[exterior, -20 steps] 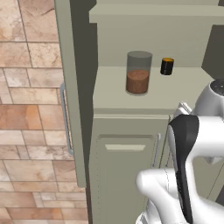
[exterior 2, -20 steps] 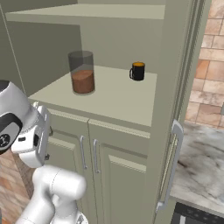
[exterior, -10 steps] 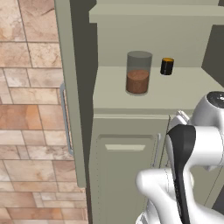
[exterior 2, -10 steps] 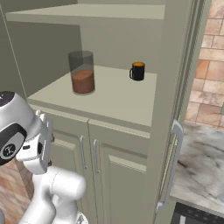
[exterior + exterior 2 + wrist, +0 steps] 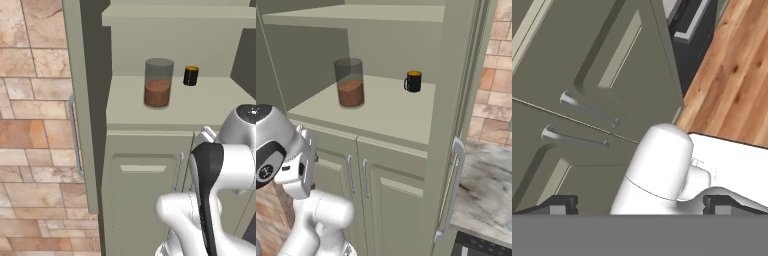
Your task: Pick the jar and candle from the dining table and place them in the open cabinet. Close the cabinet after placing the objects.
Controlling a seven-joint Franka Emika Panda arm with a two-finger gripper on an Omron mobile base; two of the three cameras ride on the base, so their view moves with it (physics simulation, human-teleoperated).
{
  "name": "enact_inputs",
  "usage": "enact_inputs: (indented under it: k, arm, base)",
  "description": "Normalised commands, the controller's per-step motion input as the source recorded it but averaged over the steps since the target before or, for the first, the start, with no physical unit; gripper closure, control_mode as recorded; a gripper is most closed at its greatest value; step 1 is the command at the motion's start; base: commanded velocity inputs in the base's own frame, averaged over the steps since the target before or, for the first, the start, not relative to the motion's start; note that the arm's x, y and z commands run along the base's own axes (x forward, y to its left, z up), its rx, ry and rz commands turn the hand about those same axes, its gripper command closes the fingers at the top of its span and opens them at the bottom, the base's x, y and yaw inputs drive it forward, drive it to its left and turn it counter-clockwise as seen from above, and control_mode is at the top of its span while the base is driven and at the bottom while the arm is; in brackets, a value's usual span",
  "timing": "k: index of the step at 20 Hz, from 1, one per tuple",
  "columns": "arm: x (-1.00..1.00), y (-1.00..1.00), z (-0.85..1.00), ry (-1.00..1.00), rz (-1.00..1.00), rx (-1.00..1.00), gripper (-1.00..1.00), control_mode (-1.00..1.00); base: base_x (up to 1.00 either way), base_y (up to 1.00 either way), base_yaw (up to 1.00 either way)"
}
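The arm is folded low in front of the cabinet (image 5: 145, 200), its upper links bent back on themselves below the level of the inner shelf (image 5: 381, 112). In the hand view the end effector (image 5: 639, 204) points down along the lower cabinet doors (image 5: 587, 100) toward the wood floor (image 5: 737, 75), its two dark fingertips (image 5: 562, 204) set far apart with nothing between them. The jar (image 5: 158, 83), half full of brown powder, stands upright on the shelf, well above the end effector. A short black cylinder with an orange top (image 5: 413, 81) stands on the same shelf, near the jar but apart from it and farther back. The tall cabinet door (image 5: 80, 100) stands open, its silver bar handle (image 5: 75, 137) on the outer face.
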Motion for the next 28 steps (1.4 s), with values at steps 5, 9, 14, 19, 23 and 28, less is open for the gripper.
enact_inputs:
  k: [5, 9, 14, 19, 23, 28]
  arm:
    - [0.00, 0.01, 0.00, -0.01, 0.00, -0.02, -1.00, 1.00]
    - [0.00, 0.00, 0.00, 0.00, 0.00, 0.00, -1.00, 1.00]
    - [0.00, 0.00, 0.00, 0.00, 0.00, 0.00, -1.00, 1.00]
    - [0.00, 0.00, 0.00, 0.00, 0.00, 0.00, -1.00, 1.00]
    - [0.00, 0.00, 0.00, 0.00, 0.00, 0.00, -1.00, 1.00]
    - [0.00, 0.00, 0.00, 0.00, 0.00, 0.00, -1.00, 1.00]
  base:
    - [-0.20, 0.00, 0.00]
    - [-0.65, 0.00, 0.00]
    - [-0.55, 0.00, 0.00]
    - [-0.44, 0.00, 0.00]
    - [-0.42, -0.01, -0.10]
    - [-0.43, -0.02, -0.30]
